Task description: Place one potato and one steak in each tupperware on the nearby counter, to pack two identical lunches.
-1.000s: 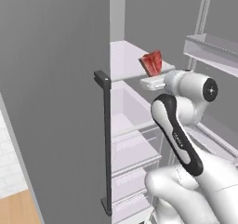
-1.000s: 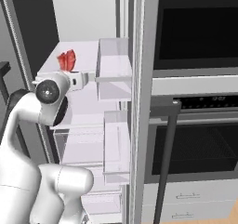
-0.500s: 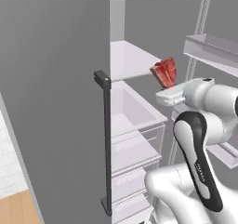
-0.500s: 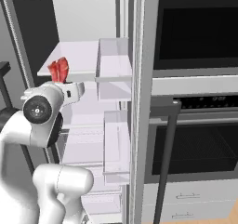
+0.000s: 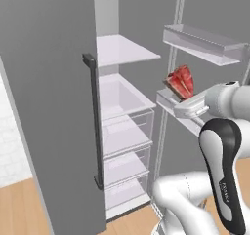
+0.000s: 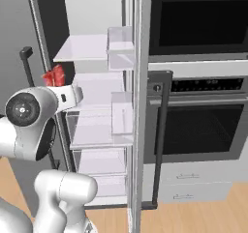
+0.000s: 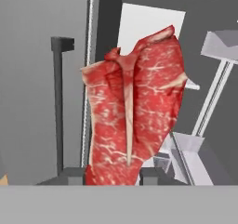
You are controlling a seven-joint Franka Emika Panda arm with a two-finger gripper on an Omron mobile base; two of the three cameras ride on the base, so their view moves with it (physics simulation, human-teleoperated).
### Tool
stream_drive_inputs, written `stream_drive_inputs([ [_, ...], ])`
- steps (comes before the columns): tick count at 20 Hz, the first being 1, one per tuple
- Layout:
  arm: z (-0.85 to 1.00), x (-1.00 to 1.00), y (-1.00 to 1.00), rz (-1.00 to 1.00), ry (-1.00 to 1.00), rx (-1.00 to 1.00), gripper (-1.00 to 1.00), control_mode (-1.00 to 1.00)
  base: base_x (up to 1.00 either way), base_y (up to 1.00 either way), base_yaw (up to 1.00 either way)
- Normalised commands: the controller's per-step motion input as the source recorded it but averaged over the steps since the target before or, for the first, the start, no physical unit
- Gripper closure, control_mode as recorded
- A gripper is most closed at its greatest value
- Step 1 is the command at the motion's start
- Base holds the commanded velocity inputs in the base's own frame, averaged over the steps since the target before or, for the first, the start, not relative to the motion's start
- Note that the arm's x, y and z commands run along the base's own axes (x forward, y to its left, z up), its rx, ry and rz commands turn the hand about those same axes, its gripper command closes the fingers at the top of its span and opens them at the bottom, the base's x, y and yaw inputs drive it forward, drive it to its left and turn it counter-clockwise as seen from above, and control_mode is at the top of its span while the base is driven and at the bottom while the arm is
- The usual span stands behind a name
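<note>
The steak (image 7: 135, 111) is gripped by the pincer (image 7: 114, 174), clamped between the two dark fingertips (image 7: 72, 174) and standing upright above them, red with a pale streak down its middle. In the left base view the steak (image 5: 181, 81) is held in the air in front of the open fridge (image 5: 122, 107), just beside the door shelves (image 5: 205, 41). From the right, the steak (image 6: 54, 76) is seen above the white wrist, near the fridge's dark handle (image 6: 26, 65). An oven (image 6: 198, 111) is set beside the fridge.
</note>
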Motion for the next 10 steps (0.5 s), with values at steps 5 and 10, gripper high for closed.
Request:
stream_drive_inputs([
  [5,0.00,0.00,0.00,0.00,0.00,0.00,1.00,1.00,-1.00,0.05,0.03],
  [10,0.00,0.00,0.00,0.00,0.00,0.00,1.00,1.00,-1.00,0.01,-0.03],
])
